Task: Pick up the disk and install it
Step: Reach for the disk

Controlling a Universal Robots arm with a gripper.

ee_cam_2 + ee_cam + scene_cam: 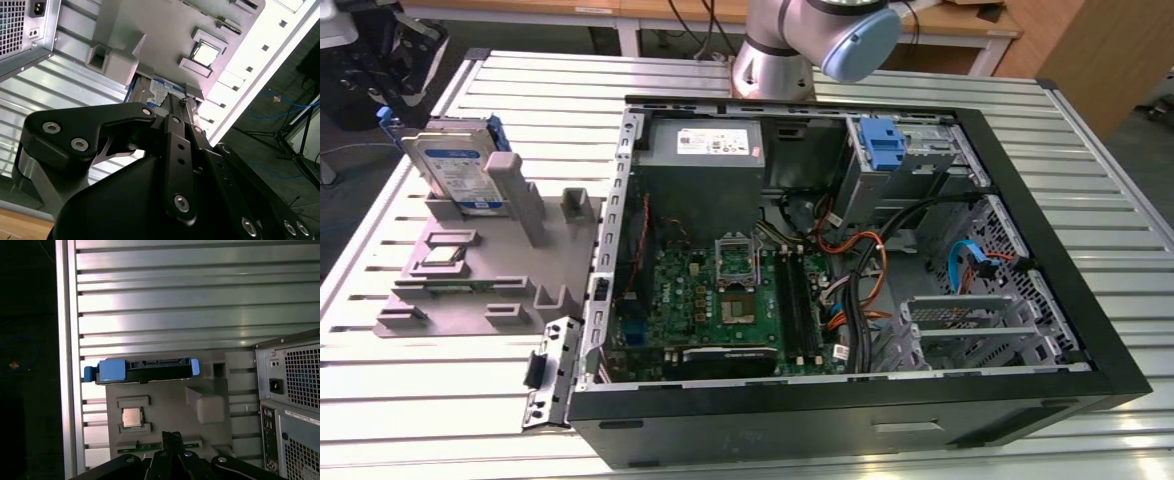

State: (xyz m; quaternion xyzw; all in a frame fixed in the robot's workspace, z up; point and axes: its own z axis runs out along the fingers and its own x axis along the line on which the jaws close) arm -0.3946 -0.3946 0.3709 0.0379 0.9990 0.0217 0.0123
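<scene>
My gripper (172, 436) hangs above the grey stand (170, 405), fingers pressed together with nothing between them. The disk (145, 370) stands on edge in a slot at one end of the stand, framed in blue, untouched. An open computer case (787, 430) sits just beside the stand on the slatted table (427, 400).

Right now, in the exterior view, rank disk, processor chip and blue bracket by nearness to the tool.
1. Disk, upright in the grey stand, by the tool.
2. Processor chip, flat on that stand.
3. Blue bracket, inside the computer case.
</scene>
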